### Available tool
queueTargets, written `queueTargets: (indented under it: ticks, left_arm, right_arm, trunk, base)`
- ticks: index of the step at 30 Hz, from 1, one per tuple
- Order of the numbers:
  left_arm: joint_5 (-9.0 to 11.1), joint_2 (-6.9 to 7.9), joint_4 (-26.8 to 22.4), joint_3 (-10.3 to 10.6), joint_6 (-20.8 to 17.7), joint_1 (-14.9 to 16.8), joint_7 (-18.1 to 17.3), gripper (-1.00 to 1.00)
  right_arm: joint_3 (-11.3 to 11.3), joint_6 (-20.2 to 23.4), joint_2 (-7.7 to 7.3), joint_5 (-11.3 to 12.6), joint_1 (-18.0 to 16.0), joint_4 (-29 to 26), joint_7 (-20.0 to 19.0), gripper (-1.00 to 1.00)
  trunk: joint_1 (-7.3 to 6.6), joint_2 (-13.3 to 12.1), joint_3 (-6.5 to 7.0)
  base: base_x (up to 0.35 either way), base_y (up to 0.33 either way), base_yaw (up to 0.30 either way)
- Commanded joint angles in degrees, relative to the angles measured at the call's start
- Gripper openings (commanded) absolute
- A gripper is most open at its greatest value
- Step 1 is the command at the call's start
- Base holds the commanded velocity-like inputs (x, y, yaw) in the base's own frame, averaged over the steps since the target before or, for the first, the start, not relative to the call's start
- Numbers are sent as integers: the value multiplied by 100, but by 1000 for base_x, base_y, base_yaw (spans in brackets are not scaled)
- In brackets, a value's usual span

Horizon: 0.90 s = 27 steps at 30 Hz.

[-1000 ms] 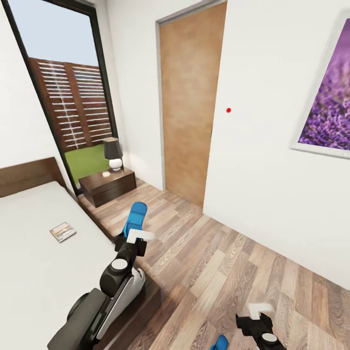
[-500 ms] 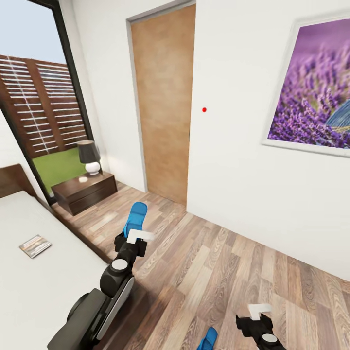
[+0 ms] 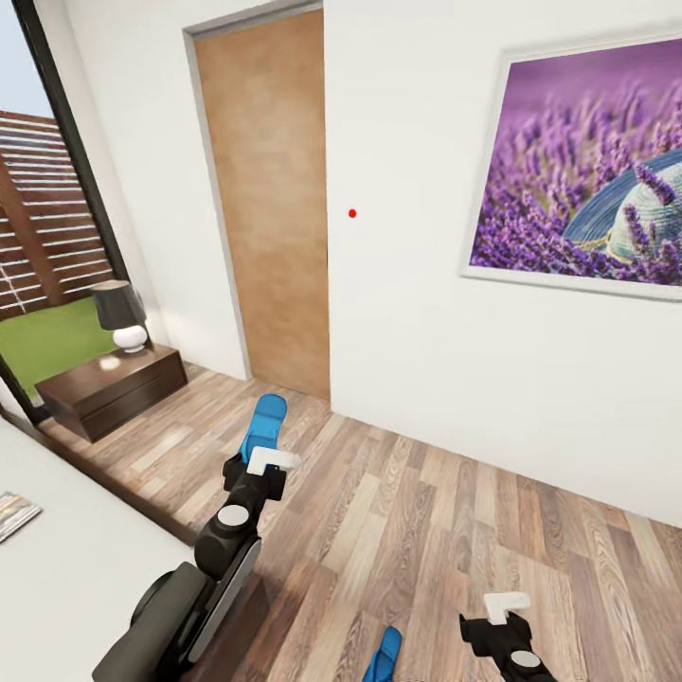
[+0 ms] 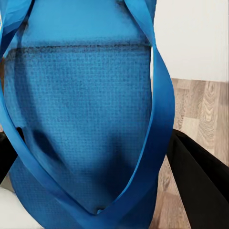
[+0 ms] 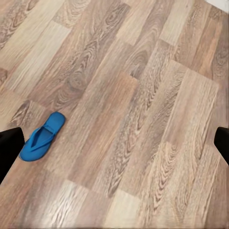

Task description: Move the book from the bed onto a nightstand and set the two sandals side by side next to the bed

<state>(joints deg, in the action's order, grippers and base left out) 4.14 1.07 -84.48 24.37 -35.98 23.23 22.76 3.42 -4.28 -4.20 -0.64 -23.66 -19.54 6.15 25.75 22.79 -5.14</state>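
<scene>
In the head view the left gripper (image 3: 263,464) is raised above the wood-plank floor (image 3: 455,530), clamped on a bright blue sandal (image 3: 262,424) that stands up out of it, heel end pointing away toward the light wooden door (image 3: 270,199). The left wrist view sees the same sandal (image 4: 86,124) from very close: its textured footbed and blue straps lie between the dark gripper fingers (image 4: 198,181) at the edges of the picture.

The right gripper (image 3: 502,620) hangs low over the floor at the bottom of the head view, with nothing between its fingers; the right wrist view shows one dark fingertip (image 5: 9,152) at each side of the frame, well apart, so the gripper stands open. The second sandal (image 3: 384,655) lies flat on the floor at the lower edge of the head view, near the right gripper and on its left side. In the right wrist view that sandal (image 5: 42,137) rests on the planks beside one of the fingertips, not touching it.

The pale mattress of the bed (image 3: 85,568) fills the lower left corner, and the book (image 3: 13,514) lies on it, cut off by the picture's left edge. Beyond the bed's far side a dark-brown nightstand (image 3: 109,390) stands against the wall by the tall window (image 3: 43,237), carrying a small lamp (image 3: 121,314) with a dark shade. A framed lavender picture (image 3: 583,170) hangs on the white wall to the right of the door.
</scene>
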Motion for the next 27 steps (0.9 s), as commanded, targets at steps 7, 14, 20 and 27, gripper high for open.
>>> queueTargets:
  ticks: [7,14,20,27]
  left_arm:
    - [36,7,-4,15,-23,7,53,-100]
    - [33,7,2,15,-23,7,53,-100]
    - [30,7,2,15,-23,7,53,-100]
    - [26,7,15,18,-23,7,54,-100]
  right_arm:
    - [36,-11,-2,-6,-7,11,36,100]
    - [36,-11,5,-9,-7,11,36,100]
    - [36,-11,6,-11,-7,9,36,100]
    - [42,-11,13,-14,-7,6,36,100]
  trunk:
    - [4,13,-13]
    - [4,13,-13]
    - [4,13,-13]
    - [4,13,-13]
  base:
    - [0,47,-291]
    - [7,75,-291]
    - [36,148,-270]
    - [112,116,-169]
